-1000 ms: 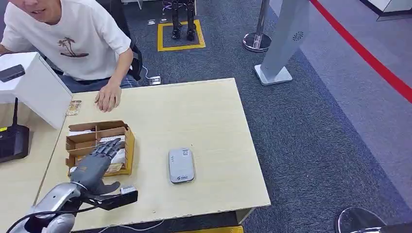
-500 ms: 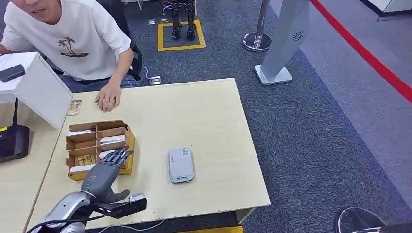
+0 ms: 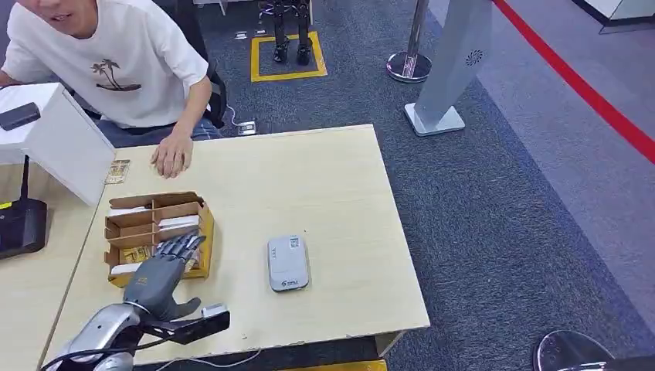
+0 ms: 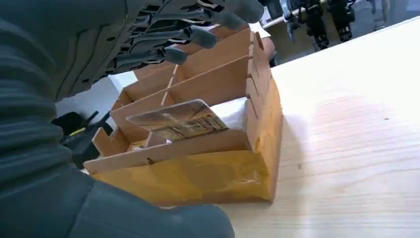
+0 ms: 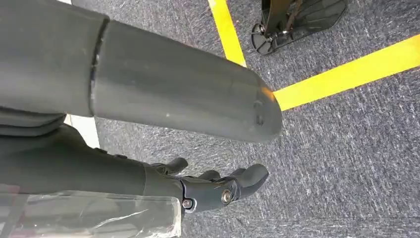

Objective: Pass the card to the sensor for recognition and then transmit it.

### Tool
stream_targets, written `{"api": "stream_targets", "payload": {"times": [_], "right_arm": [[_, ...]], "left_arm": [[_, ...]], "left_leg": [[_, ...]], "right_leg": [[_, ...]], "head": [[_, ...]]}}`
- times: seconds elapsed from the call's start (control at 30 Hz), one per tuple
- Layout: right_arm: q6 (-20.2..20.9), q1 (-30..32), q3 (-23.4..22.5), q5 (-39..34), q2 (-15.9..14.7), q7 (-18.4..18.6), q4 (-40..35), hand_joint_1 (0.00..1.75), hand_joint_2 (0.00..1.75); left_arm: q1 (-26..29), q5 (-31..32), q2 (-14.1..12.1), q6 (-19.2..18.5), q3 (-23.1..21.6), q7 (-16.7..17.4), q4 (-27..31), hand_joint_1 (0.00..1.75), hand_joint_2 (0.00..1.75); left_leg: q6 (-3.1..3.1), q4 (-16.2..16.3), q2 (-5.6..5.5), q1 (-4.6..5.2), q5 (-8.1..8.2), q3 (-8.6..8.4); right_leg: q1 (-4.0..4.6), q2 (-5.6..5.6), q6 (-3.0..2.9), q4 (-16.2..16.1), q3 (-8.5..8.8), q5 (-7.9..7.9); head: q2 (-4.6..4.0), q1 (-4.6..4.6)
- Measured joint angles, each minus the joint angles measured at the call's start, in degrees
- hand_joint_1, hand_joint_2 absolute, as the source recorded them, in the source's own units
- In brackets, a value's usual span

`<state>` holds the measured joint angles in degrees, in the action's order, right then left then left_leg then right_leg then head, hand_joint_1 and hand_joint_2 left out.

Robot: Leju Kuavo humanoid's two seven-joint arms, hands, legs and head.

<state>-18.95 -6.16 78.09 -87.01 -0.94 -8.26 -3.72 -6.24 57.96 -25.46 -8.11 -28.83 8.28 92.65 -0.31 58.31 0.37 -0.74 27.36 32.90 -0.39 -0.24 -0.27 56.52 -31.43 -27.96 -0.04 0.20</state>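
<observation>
Card [image 4: 181,120] of gold and brown print lies tilted in the near compartment of the box [image 3: 202,232], one rounded corner lifted above the divider, its lower edge down inside. In the head view the same card [image 3: 137,253] is in the box's front row, partly hidden by the left hand's fingers. White cards fill other compartments. The box is brown cardboard with a yellow-taped front wall, and it sits on the left part of the pale wooden table [image 3: 324,178].

The left hand [image 3: 160,277] hovers over the front of the box, palm down, fingers [image 4: 198,35] stretched forward and slightly spread, thumb [image 3: 184,306] out to the side. It holds nothing; in the wrist view the fingertips hang above the dividers, apart from the card. Whether any finger touches the cardboard cannot be told.

The right hand [image 5: 218,187] hangs beside the robot's body over grey carpet with yellow lines, fingers open and holding nothing.

The sensor [image 3: 288,263], a flat grey device with rounded corners, lies on the table to the right of the box, well apart from the hand. A person [image 3: 116,69] in a white shirt sits at the far side, one hand [image 3: 171,157] flat on the tabletop beyond the box. Another small card [image 3: 117,171] lies near the white stand [image 3: 54,139] at the left.
</observation>
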Motion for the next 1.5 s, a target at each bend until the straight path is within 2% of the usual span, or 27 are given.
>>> {"api": "stream_targets", "payload": {"times": [0.53, 1.03, 1.5], "right_arm": [[-0.1, 0.2, 0.0, 0.0, 0.0, 0.5, 0.0, 0.0, 1.75], [-0.2, 0.3, 0.0, 0.0, 0.0, 1.0, 0.0, 0.0, 1.75], [-0.2, 0.3, 0.0, 0.0, 0.0, 1.0, 0.1, 0.0, 1.75]], "left_arm": [[2.3, 0.6, -0.5, 0.2, 2.6, 0.1, 0.8, 0.0, 1.75], [4.8, 4.0, -0.4, 0.5, 5.9, 2.2, 0.8, 0.0, 1.75], [3.9, 4.2, 0.2, 0.2, 7.1, 1.6, 0.7, 0.0, 1.75]], "left_leg": [[0.0, 0.0, -0.01, 0.0, 0.0, 0.0], [0.0, 0.0, 0.0, 0.0, 0.0, 0.0], [0.0, 0.0, -0.01, 0.0, 0.0, 0.0]], "right_leg": [[0.0, -0.01, 0.0, 0.0, 0.01, 0.0], [0.0, 0.0, 0.0, 0.0, 0.01, 0.0], [0.0, -0.01, 0.0, 0.0, 0.0, 0.0]], "head": [[0.0, 0.0], [0.0, 0.0], [0.0, 0.0]]}}
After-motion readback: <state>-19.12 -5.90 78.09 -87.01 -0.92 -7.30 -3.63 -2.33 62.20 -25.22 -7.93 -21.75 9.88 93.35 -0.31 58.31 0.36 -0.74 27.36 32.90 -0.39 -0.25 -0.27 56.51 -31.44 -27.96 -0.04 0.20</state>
